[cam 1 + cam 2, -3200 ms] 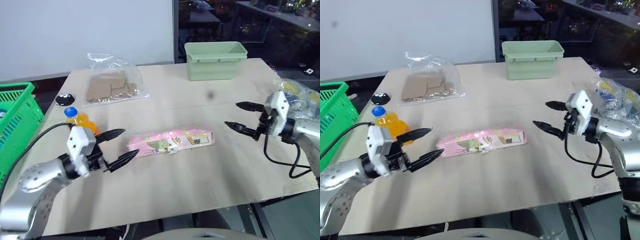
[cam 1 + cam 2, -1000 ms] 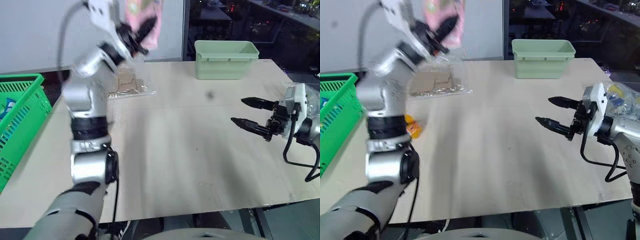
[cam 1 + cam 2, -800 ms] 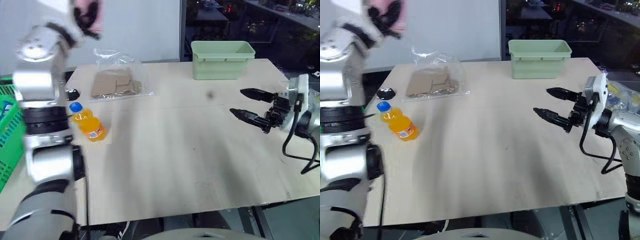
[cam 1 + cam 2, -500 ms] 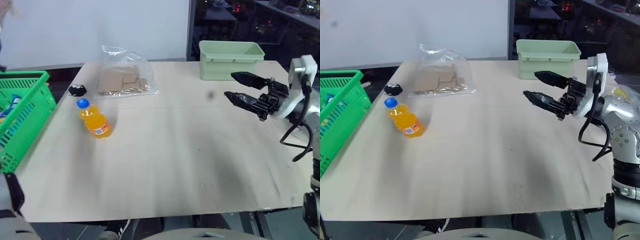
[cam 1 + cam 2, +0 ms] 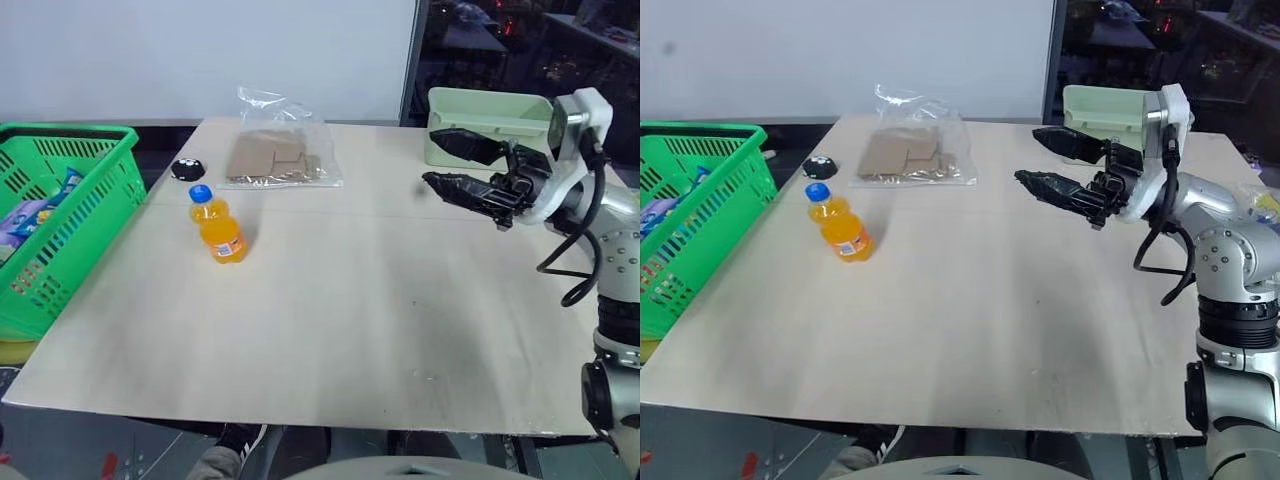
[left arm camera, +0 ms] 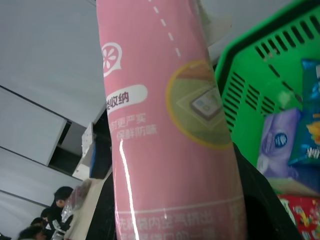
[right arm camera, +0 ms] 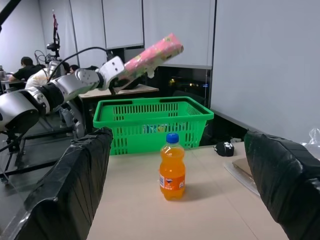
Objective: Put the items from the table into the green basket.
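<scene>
Your long pink carton (image 7: pixel 152 54) hangs above the bright green slotted plastic basket (image 7: pixel 150 120), clamped in the left gripper (image 7: pixel 116 70). Release it askew and it may bridge the rim and tip out. The right gripper (image 5: pixel 450 166) idles with its jaws apart.

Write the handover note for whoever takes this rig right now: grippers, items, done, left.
Left gripper: shut on the long pink carton, held in the air above the green basket, not yet released.
Right gripper: open, empty, raised over the table near the pale green tub.
Done: a few packets already lie in the basket.
Left: drop the carton in; then the orange-drink bottle and the clear bag of brown cardboard, both on the table.
</scene>
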Tool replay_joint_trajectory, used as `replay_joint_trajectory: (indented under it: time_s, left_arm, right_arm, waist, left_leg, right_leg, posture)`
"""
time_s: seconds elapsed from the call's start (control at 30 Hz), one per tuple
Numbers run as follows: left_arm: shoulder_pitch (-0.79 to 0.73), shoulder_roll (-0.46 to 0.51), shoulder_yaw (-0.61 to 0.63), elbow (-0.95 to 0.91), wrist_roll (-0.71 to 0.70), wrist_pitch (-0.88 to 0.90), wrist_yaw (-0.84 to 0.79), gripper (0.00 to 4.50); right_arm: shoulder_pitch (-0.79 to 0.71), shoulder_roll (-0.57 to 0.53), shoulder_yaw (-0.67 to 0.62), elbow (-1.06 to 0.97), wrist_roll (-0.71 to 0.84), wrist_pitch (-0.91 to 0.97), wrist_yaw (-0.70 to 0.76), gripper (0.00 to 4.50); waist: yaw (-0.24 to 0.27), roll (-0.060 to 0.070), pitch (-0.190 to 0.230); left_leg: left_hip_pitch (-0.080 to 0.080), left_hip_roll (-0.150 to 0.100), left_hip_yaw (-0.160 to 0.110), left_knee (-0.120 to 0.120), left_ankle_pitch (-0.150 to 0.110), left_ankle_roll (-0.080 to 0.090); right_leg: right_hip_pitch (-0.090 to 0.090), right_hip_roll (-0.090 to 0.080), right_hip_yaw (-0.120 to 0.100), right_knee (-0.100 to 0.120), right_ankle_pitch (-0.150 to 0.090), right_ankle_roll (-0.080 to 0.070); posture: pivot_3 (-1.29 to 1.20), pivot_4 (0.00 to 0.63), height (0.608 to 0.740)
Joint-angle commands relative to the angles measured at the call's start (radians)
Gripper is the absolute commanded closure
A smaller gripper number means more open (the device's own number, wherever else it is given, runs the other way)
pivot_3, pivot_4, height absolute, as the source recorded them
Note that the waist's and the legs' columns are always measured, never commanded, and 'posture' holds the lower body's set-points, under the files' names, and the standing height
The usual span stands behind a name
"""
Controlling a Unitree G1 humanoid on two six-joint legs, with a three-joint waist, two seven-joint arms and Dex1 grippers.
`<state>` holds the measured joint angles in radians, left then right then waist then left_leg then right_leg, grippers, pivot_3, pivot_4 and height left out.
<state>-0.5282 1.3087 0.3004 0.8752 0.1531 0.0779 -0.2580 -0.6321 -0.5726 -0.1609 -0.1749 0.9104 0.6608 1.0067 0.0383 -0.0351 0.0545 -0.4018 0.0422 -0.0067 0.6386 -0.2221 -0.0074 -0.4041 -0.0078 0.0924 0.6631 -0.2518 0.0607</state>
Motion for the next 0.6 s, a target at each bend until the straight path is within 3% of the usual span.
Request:
replay_joint_trajectory:
  time_s: [0.03,0.2,0.33,0.47,0.53,0.6]
  left_arm:
    - [-0.021,0.015,0.007,-0.03,-0.022,-0.049,-0.019,2.38]
    - [-0.05,0.012,-0.023,-0.006,-0.01,-0.055,-0.014,0.17]
    - [-0.077,-0.008,0.002,-0.006,-0.061,-0.045,-0.034,0.17]
    - [-0.136,-0.121,0.114,-0.096,-0.266,0.021,-0.163,0.17]
    - [-0.097,-0.219,0.18,-0.274,-0.436,0.118,-0.282,0.17]
    - [0.049,-0.326,0.214,-0.567,-0.601,0.197,-0.408,0.17]
  right_arm:
    - [-0.016,-0.005,-0.011,-0.005,-0.005,-0.021,0.014,0.0]
    - [-0.009,-0.008,-0.018,-0.011,-0.004,-0.018,0.008,0.0]
    - [0.006,-0.003,-0.022,-0.016,-0.011,-0.029,-0.005,0.0]
    - [0.027,-0.002,-0.028,-0.029,-0.018,-0.038,-0.016,0.0]
    - [0.037,-0.005,-0.033,-0.036,-0.021,-0.038,-0.02,0.0]
    - [0.05,-0.011,-0.041,-0.042,-0.022,-0.038,-0.026,0.0]
  waist:
    - [0.004,-0.001,-0.001]
    - [0.004,-0.002,-0.001]
    - [-0.003,-0.003,-0.002]
    - [0.005,-0.001,-0.004]
    - [0.005,-0.002,-0.005]
    - [0.001,-0.001,-0.006]
  left_leg:
    - [0.0,0.0,0.0,0.0,0.0,0.0]
    - [0.0,0.0,0.001,0.0,0.0,0.0]
    - [0.0,0.0,0.001,0.0,0.0,0.0]
    - [0.0,0.0,0.001,0.0,0.0,0.0]
    - [0.0,0.0,0.001,0.001,0.0,0.0]
    - [0.0,0.0,0.001,0.002,0.0,0.0]
  right_leg:
    - [0.0,0.0,0.0,0.0,0.0,0.0]
    - [0.0,-0.001,0.0,0.0,0.0,0.0]
    - [-0.001,0.0,0.0,0.0,0.0,0.0]
    - [-0.001,-0.001,0.0,0.001,0.0,0.0]
    - [0.0,-0.001,0.0,0.001,0.0,0.0]
    - [0.0,-0.002,0.0,0.002,0.0,0.0]
  posture:
    - [0.13,0.0,0.74]
    - [0.12,0.0,0.74]
    - [0.12,0.0,0.74]
    - [0.09,0.0,0.74]
    - [0.08,0.0,0.74]
    - [0.07,0.0,0.74]
